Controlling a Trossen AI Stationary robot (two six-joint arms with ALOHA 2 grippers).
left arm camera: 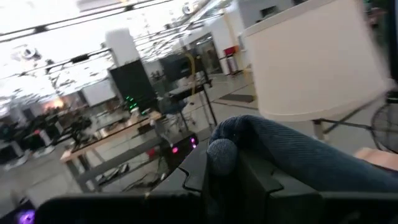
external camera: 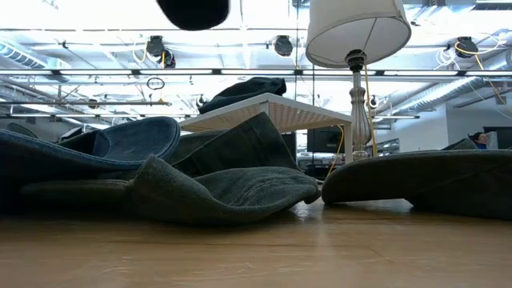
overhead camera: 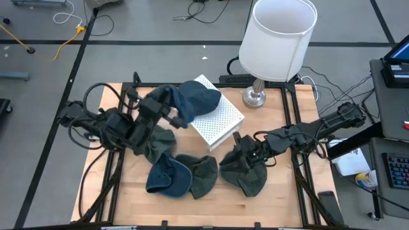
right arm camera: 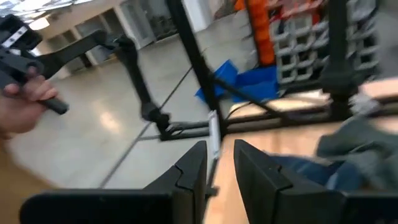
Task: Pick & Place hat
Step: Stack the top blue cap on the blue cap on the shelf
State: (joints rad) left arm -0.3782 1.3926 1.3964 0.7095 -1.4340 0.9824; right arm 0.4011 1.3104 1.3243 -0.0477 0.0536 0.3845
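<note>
The left gripper [overhead camera: 174,115] fingers grasp a dark blue fabric hat [overhead camera: 197,99] over the white perforated box [overhead camera: 217,120] at twelve o'clock of four hats left on the wooden tabletop [overhead camera: 281,198]; right fingers' state unclear.

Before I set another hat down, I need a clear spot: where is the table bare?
Bare wood on the table lies between the white box and the lamp base, and down to the right arm. The front strip below the blue cap and green hats is free. The middle is crowded: hats overlap, and the left claw lifts a blue hat over the box.
</note>
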